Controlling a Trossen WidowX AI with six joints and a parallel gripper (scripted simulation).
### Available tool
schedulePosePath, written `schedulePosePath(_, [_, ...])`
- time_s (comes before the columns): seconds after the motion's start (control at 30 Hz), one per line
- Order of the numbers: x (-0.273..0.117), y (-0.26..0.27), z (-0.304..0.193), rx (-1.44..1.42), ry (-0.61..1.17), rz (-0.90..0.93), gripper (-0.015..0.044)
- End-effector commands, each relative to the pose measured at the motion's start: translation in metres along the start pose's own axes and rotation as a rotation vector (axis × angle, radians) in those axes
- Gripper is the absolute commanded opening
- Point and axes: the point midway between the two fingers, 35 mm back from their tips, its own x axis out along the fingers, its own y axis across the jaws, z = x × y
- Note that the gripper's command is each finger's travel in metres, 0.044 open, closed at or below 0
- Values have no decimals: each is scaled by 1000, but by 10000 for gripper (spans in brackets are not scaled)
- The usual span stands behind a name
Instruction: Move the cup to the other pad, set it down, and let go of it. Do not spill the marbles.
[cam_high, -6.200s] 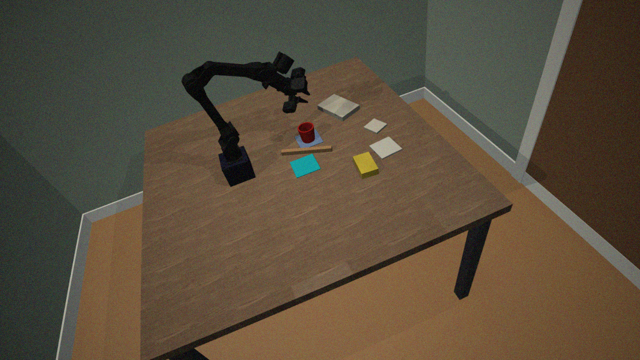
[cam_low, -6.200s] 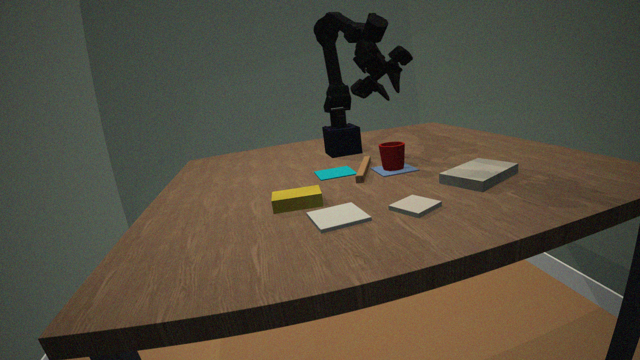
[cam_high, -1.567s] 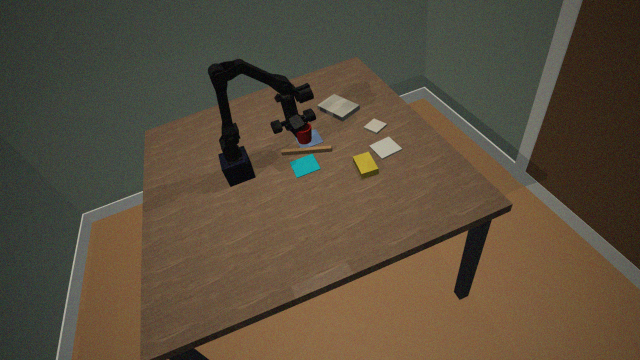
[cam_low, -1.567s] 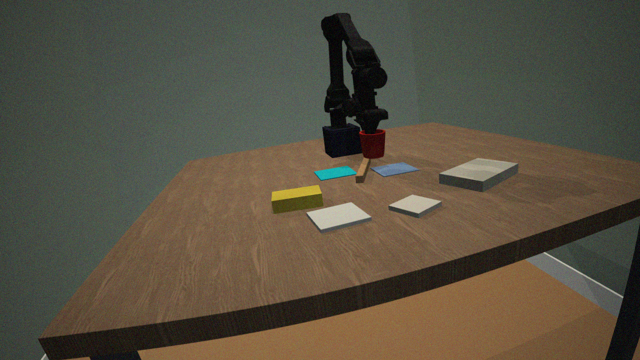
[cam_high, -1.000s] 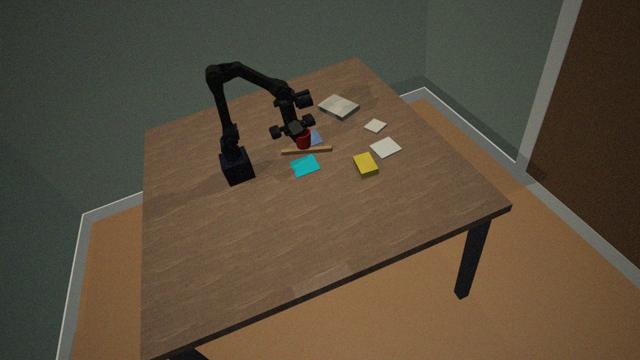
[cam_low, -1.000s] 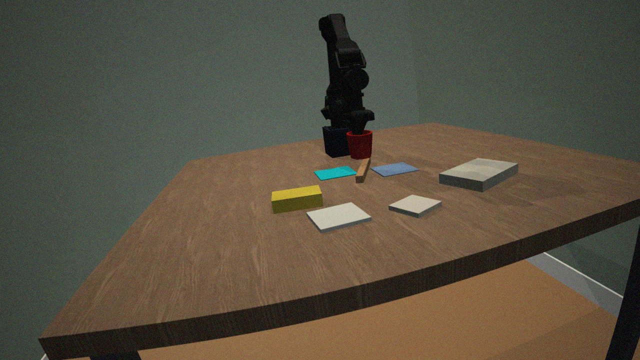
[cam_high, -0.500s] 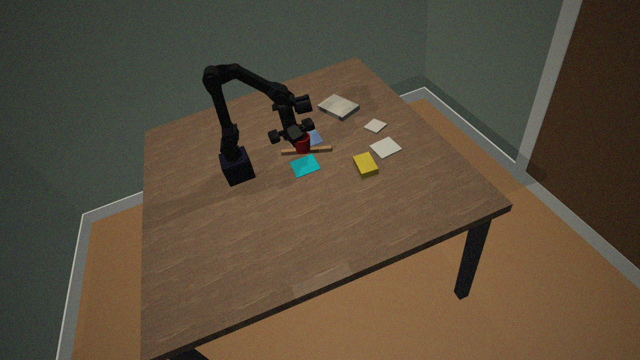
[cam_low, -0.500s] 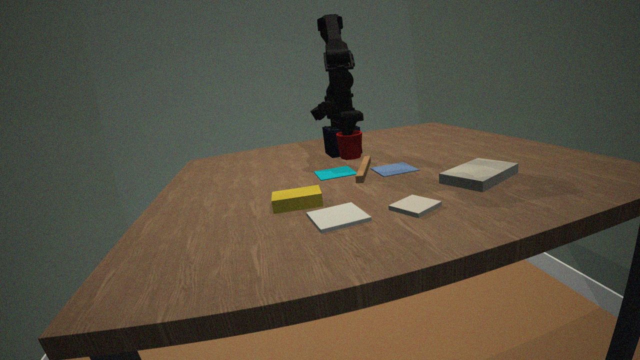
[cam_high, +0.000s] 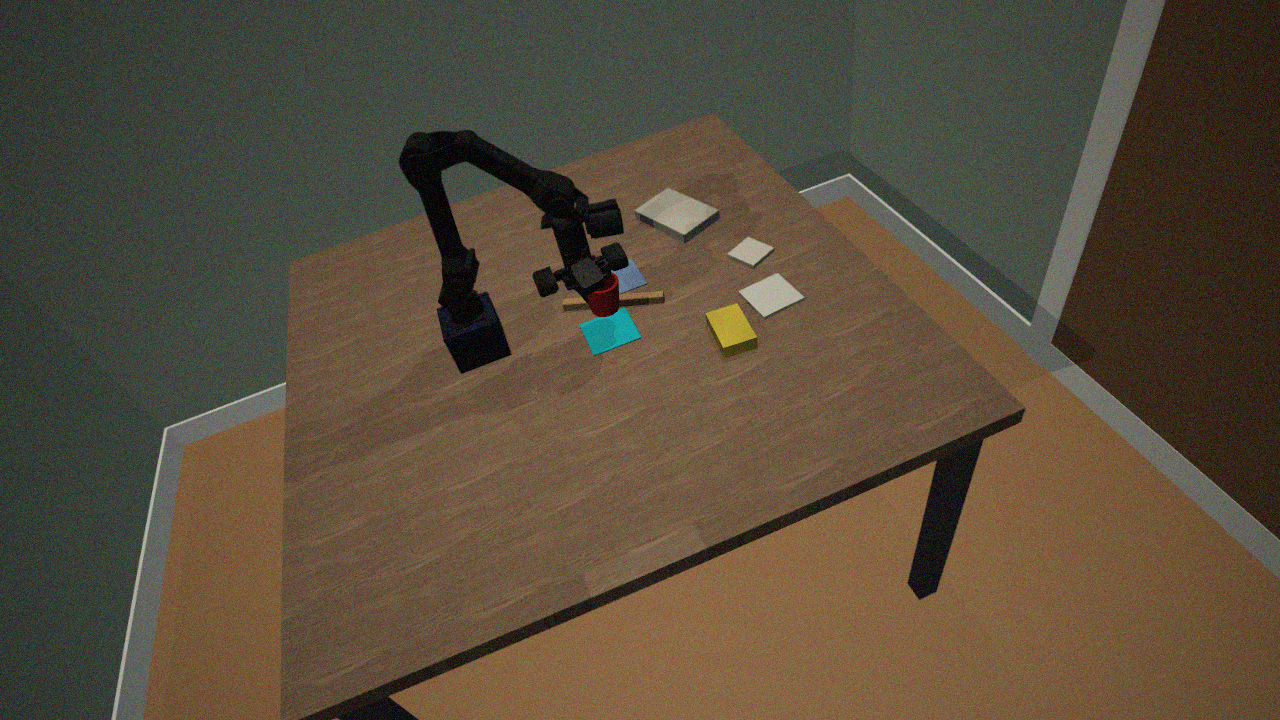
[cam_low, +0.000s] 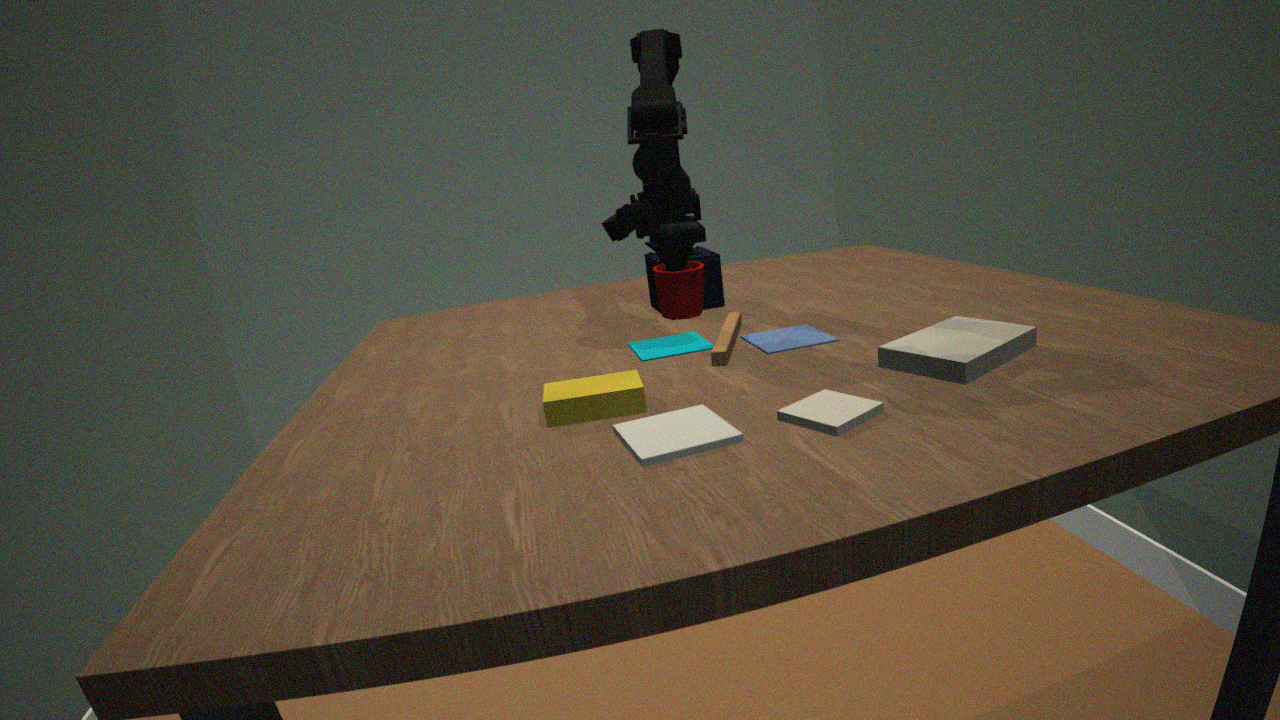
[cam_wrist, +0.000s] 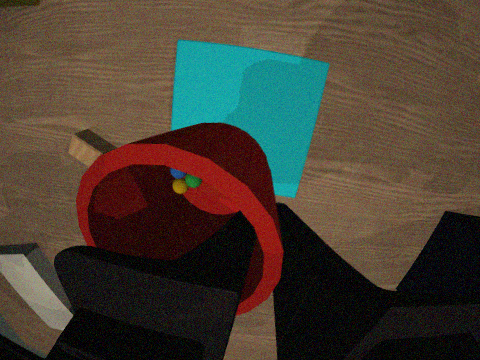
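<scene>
The red cup (cam_high: 604, 296) (cam_low: 680, 291) (cam_wrist: 225, 145) is upright in the air near the cyan pad (cam_high: 611, 334) (cam_low: 669, 347) (cam_wrist: 210, 80). My gripper (cam_high: 593, 279) (cam_low: 677, 263) (cam_wrist: 266, 210) is shut on the cup's wall, with one finger inside and one outside. Inside the cup, a blue marble (cam_wrist: 177, 173), a green marble (cam_wrist: 193, 181) and a yellow marble (cam_wrist: 180, 187) show in the wrist view. The blue pad (cam_high: 631, 276) (cam_low: 789, 338) has nothing standing on it.
A wooden bar (cam_high: 650, 298) (cam_low: 726, 338) (cam_wrist: 84, 147) lies between the pads. A yellow block (cam_high: 731, 328) (cam_low: 594, 397), two thin white slabs (cam_high: 771, 295) (cam_high: 750, 251) and a thicker grey-white slab (cam_high: 677, 213) (cam_low: 957, 344) lie farther from the arm's base.
</scene>
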Motion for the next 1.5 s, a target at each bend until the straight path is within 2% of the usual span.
schedulePosePath(0.0, [-2,-3,5,-3,4,6,0])
schedulePosePath(0.33, [-1,-9,16,-3,3,5,0])
schedulePosePath(1.23, [39,-12,21,-3,3,5,0])
schedulePosePath(1.47, [38,-12,22,0,-4,6,0])
